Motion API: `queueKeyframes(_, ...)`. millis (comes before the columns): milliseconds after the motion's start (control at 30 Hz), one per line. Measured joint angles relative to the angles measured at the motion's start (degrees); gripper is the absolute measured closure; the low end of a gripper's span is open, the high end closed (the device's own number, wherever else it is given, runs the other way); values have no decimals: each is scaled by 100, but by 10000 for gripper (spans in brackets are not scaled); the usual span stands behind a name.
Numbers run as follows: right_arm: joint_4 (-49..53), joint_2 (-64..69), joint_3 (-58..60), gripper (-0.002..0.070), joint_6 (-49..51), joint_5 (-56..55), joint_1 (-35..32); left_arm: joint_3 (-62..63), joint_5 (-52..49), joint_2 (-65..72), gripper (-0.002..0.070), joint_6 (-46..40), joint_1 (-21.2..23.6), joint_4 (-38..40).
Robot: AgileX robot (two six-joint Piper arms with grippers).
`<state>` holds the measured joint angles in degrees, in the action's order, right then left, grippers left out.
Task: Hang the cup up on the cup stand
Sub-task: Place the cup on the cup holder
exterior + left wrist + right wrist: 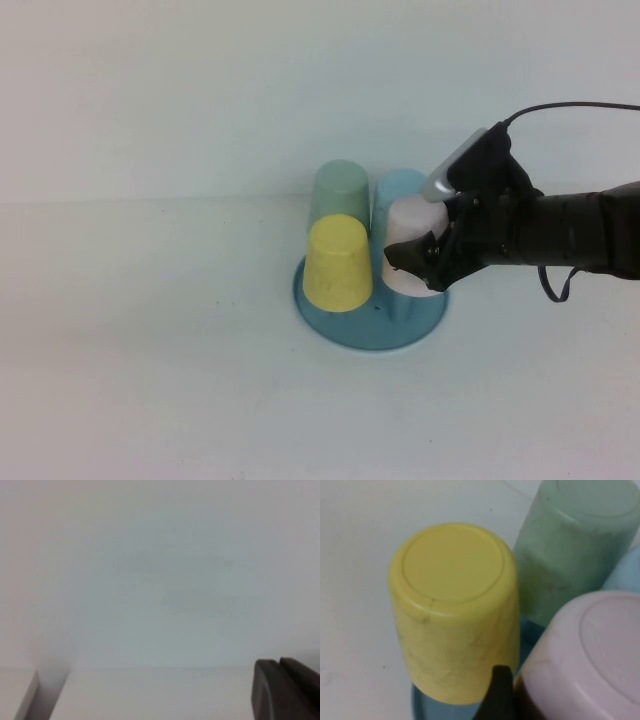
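Note:
The pale pink cup stands upside down on the right side of the round teal cup stand. My right gripper reaches in from the right and straddles the cup, jaws spread wide. In the right wrist view one dark fingertip rests against the cup, squeezed between it and the yellow cup; the other finger is hidden. The stand's posts are covered by cups. My left gripper is shut on nothing, over bare white table, outside the high view.
Three more upturned cups crowd the stand: yellow at front left, pale green behind it, and light blue behind the pink one. The stand's teal base shows under the yellow cup. White table surrounds the stand.

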<state>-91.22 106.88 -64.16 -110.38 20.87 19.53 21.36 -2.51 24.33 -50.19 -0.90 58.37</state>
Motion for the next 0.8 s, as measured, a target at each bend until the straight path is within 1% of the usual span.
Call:
queueKeyframes(100,-25,0,0,27,-14,-36,0,-509,0,-242,676,47,0,0)
queueKeyframes(200,-23,0,0,14,51,-50,0,-872,1,-410,676,150,0,106)
queueKeyframes(300,-27,0,0,10,88,-62,2,-1227,221,-587,676,-310,0,-132)
queueKeyframes(467,-37,0,0,3,269,-62,2,-1631,670,-1067,676,-798,0,-143)
queueKeyframes(633,-40,-75,0,3,306,-62,2,-1957,1033,-1816,676,-940,0,-143)
queueKeyframes(800,-15,-724,0,4,319,-97,2,-2023,1150,-1995,676,-1039,0,-143)
